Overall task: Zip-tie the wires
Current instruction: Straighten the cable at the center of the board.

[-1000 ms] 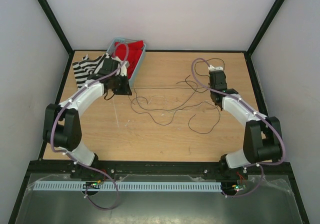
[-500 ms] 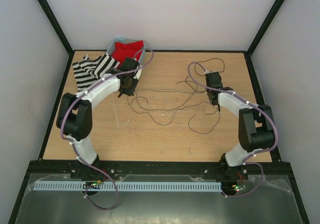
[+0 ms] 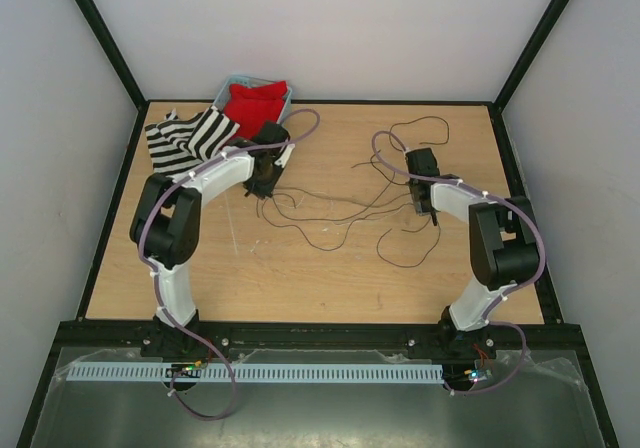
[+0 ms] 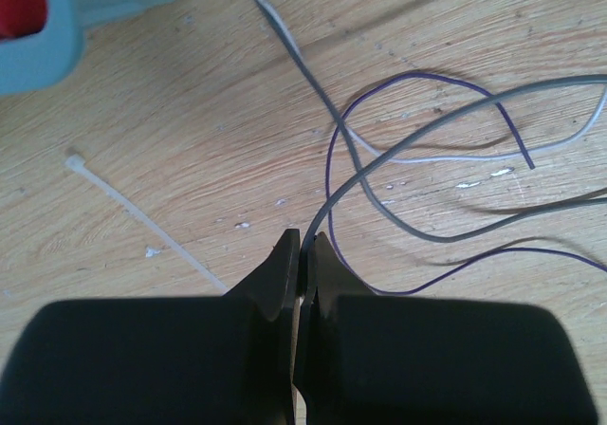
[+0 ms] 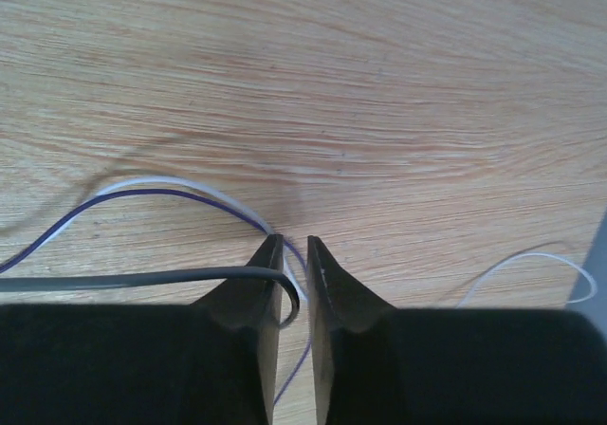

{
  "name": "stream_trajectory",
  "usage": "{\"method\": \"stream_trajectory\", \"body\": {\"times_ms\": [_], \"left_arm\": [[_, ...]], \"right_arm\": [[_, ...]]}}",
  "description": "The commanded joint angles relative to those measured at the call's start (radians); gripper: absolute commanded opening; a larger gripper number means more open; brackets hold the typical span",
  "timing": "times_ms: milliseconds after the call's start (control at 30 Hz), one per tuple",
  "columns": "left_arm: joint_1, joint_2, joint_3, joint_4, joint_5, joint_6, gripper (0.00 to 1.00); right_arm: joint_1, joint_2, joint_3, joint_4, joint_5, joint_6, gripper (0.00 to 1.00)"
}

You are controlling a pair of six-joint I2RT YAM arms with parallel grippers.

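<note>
One blue bin | red cloth inside | wires lie outside it

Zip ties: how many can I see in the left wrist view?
1. The white zip tie lies on the table between the blue bin and the left gripper. Others may be hidden.

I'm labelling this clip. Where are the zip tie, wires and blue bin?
zip tie [image 4: 142, 224], left wrist view, middle of the white strip.
wires [image 4: 287, 44], left wrist view, grey strand near the top.
blue bin [image 4: 104, 8], left wrist view, its corner wall.
</note>
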Motion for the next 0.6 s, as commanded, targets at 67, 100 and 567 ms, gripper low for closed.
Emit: {"method": "stream_trajectory", "body": {"times_ms": [67,100,567], "left_arm": [[-0.037,0.035,0.043,-0.025,-0.046,0.026,0.0],[-0.037,0.036,0.043,-0.025,-0.047,0.026,0.0],[-0.04,0.055,0.044,-0.023,-0.073,0.031,0.03]], "right_arm": [[-0.005,0.015,0.025,-0.028,-0.057,0.02,0.38],[-0.006,0.009,0.025,-0.028,-0.064,0.02,0.42],[-0.005,-0.173,0.031,-0.039,-0.186,0.038,0.81]]}}
